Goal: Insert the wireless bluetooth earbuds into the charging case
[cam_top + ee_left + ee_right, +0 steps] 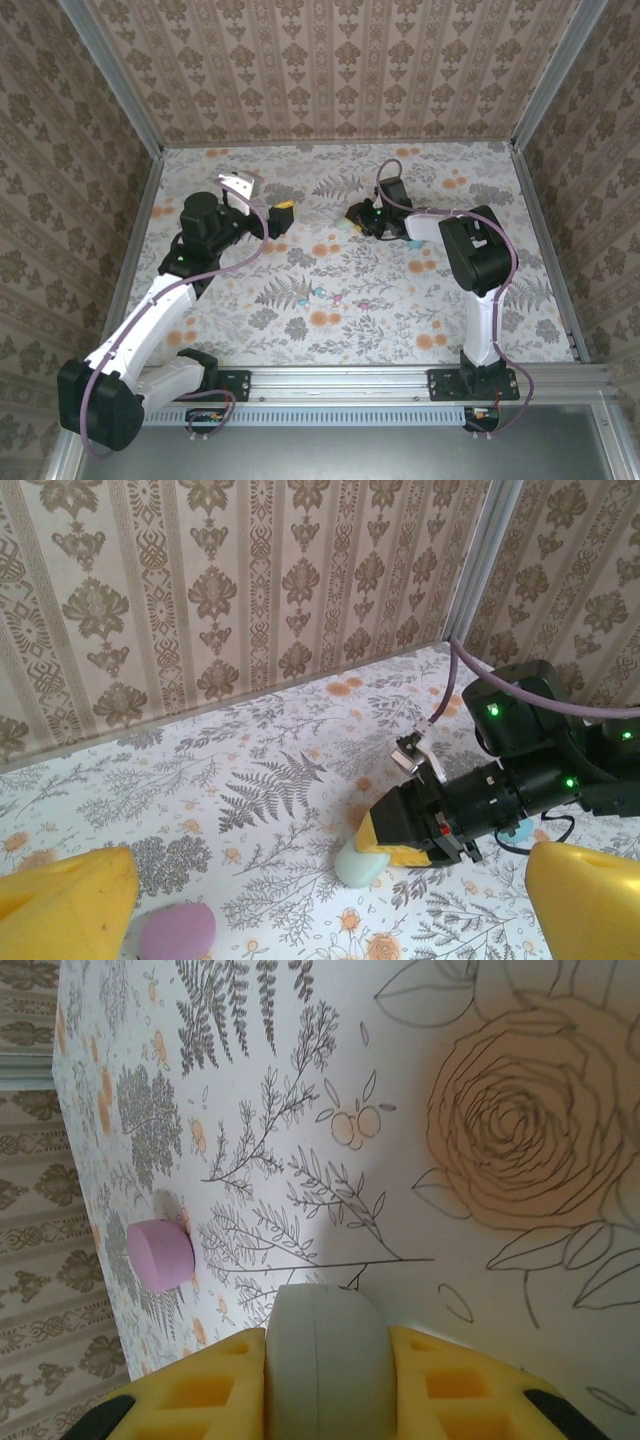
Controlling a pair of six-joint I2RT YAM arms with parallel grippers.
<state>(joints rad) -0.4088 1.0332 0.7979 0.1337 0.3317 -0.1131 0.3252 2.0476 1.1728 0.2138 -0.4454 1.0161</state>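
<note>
Fingers (200, 1395) of the right gripper (325, 1385) are clamped on a pale mint case (318, 1325). Purple case (160, 1253) sits ahead, near the left gripper (280, 216), whose fingers are spread wide. Earbuds (340, 298) lie well off from both, back toward the table's (250, 335) near edge.

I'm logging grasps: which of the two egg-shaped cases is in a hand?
The pale mint case, pinched in the right hand. The purple case lies free on the table, with nothing gripping it.
</note>
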